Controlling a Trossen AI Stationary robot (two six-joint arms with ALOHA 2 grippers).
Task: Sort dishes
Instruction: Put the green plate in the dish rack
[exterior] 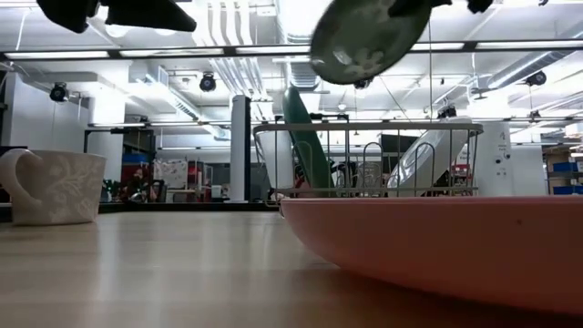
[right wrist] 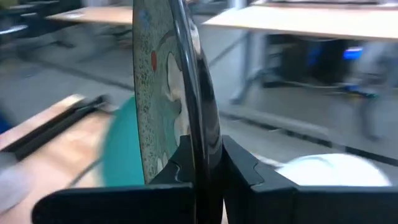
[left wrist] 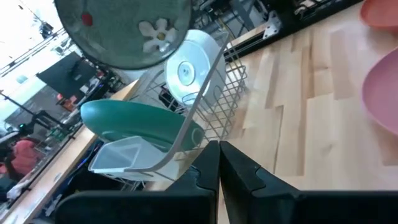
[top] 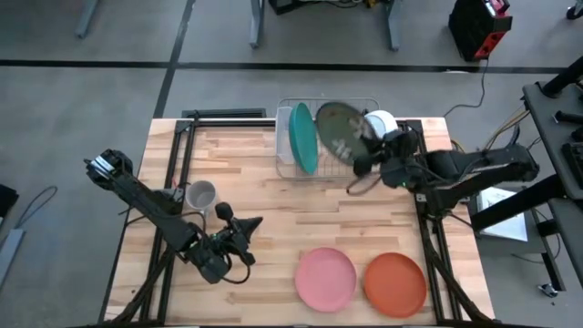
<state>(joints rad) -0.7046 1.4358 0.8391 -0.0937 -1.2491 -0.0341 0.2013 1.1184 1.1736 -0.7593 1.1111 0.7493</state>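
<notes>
A dark green plate with white flowers [top: 339, 130] hangs on edge above the wire rack [top: 284, 166] at the table's far side, with my right gripper [top: 364, 153] shut on it. A teal plate [top: 303, 137] stands upright in the rack, and a white bowl [top: 383, 121] sits at the rack's right end. A pink plate [top: 325, 278] and an orange-red plate [top: 395, 283] lie flat near the front edge. My left gripper [top: 253, 224] is shut on nothing, above the table left of the pink plate. My right gripper pinches the dark green plate's rim [right wrist: 198, 127] between its two fingers, one on each face. The fingers come at it about level, from the table's right. The plate stands on edge, somewhat tilted, lifted clear above the rack's top wire [exterior: 364, 128].
A small grey mug [top: 200, 194] stands on the table's left half, near my left arm. The rack holds a clear plastic cutlery tray [left wrist: 118, 157] at its end by the teal plate. Bare wood lies between the rack and the two flat plates.
</notes>
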